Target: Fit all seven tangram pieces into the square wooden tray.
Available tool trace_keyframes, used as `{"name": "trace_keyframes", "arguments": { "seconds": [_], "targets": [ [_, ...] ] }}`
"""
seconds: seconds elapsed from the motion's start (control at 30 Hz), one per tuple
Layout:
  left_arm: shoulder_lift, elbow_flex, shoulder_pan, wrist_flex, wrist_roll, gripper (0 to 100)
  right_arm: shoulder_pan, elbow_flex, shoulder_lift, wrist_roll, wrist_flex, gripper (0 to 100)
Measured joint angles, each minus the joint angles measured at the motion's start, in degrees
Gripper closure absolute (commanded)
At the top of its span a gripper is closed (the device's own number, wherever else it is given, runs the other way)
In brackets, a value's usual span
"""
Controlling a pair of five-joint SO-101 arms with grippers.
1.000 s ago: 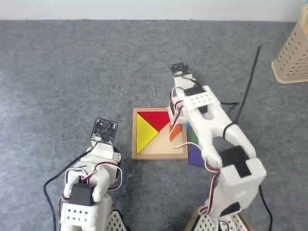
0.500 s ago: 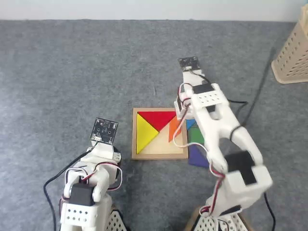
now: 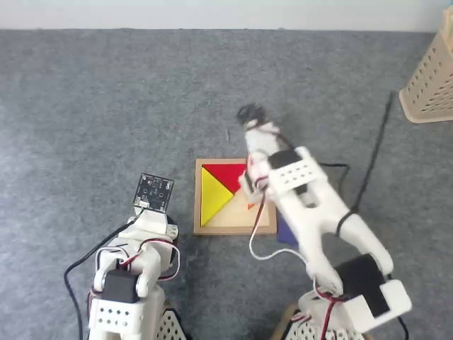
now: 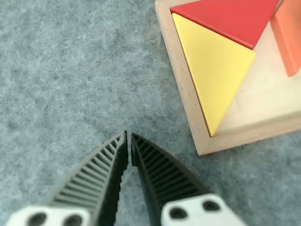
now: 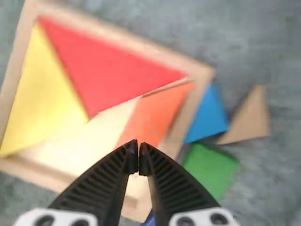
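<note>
The square wooden tray (image 3: 199,212) lies mid-table and holds a red triangle (image 3: 225,175) and a yellow triangle (image 3: 212,195). In the right wrist view an orange piece (image 5: 155,117) lies in the tray against its rim (image 5: 197,70). My right gripper (image 5: 138,143) is shut and empty just above that piece. Outside the rim lie a blue piece (image 5: 207,115), a tan triangle (image 5: 249,117) and a green piece (image 5: 209,169). My left gripper (image 4: 129,136) is shut over bare carpet near the tray's corner (image 4: 202,148).
A dark blue-purple piece (image 3: 285,230) peeks out under the right arm (image 3: 297,177) beside the tray. A perforated beige basket (image 3: 432,71) stands at the far right. Grey carpet lies open to the left and beyond the tray. The left arm (image 3: 141,248) sits at the near left.
The right arm swung left over the tray's right side, and now covers the blue and green pieces seen earlier. The left arm has kept still.
</note>
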Motion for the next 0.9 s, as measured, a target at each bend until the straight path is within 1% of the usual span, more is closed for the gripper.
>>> {"name": "trace_keyframes", "arguments": {
  "seconds": [0.17,0.3,0.6,0.9],
  "targets": [
    [0.0,0.0,0.0,0.0,0.0,99,-0.4,1.8,0.0,1.8,-1.7,99.1],
    [0.0,0.0,0.1,0.0,0.0,99,1.1,1.8,0.1,2.0,-3.1,99.1],
    [0.0,0.0,0.0,0.0,0.0,99,0.7,1.6,4.3,2.1,-5.8,99.1],
    [0.0,0.0,0.0,0.0,0.0,99,6.1,1.6,4.4,2.1,-5.8,99.0]
  ]
}}
